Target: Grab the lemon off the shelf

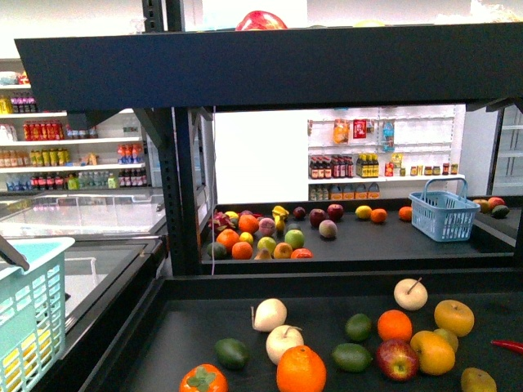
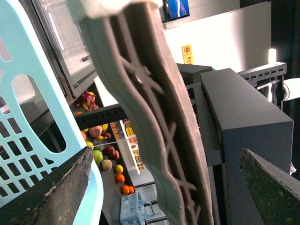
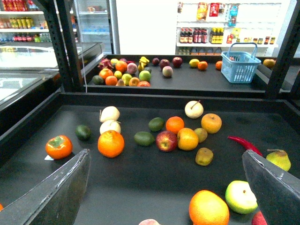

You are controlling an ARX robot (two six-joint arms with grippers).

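Note:
The shelf [image 1: 343, 284] is a black rack with wide dark trays, and loose fruit lies on two of them. A small yellow fruit [image 1: 363, 211] on the far tray looks like the lemon [image 3: 193, 62], beside an orange; I cannot tell for certain. My right gripper [image 3: 165, 153] hangs open over the near tray [image 3: 164, 99], empty, with oranges, limes, an apple and white pears beyond its fingers. My left gripper [image 2: 166, 154] is open around the grey handle [image 2: 154, 117] of a pale teal basket [image 2: 28, 117]. Only the tip of my left gripper shows in the front view.
The teal basket [image 1: 33, 310] stands left of the rack. A blue basket [image 1: 444, 214] sits on the far tray at the right. A red chilli [image 3: 243, 144] and a green pear [image 3: 279, 159] lie near my right finger. An upper tier [image 1: 270, 65] overhangs the trays.

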